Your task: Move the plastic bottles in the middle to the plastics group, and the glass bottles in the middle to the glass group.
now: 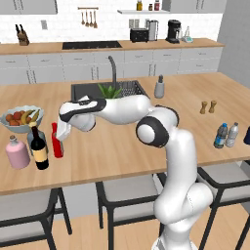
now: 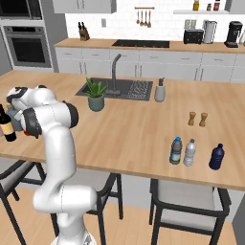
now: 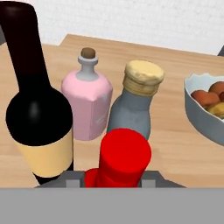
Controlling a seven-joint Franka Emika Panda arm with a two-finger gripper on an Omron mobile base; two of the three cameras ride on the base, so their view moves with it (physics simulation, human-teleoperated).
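My gripper (image 1: 61, 135) is shut on the neck of the flat red bottle (image 1: 57, 146), whose red cap (image 3: 124, 155) sits between the fingers (image 3: 73, 177). The bottle stands upright at the counter's left end, its base at or just above the wood. Right beside it is the dark wine bottle (image 1: 39, 148) (image 3: 39, 122) (image 2: 6, 125). Left of the wine bottle stands the squat pink bottle (image 1: 18, 154) (image 3: 87, 107), and behind them the grey-blue bottle (image 3: 131, 111) with its tan stopper. Far right, the blue-capped water bottle (image 1: 220, 135) (image 2: 176, 151) stands next to the pale-capped one (image 1: 233, 134) (image 2: 190, 153) and a dark blue bottle (image 2: 217, 157).
A fruit bowl (image 1: 22, 117) (image 3: 203, 109) sits just behind the glass bottles. A sink (image 1: 88, 91), a potted plant (image 2: 96, 94), a soap dispenser (image 1: 159, 87) and two small shakers (image 1: 208, 107) stand further along the counter (image 1: 127, 151). Stools line the near edge.
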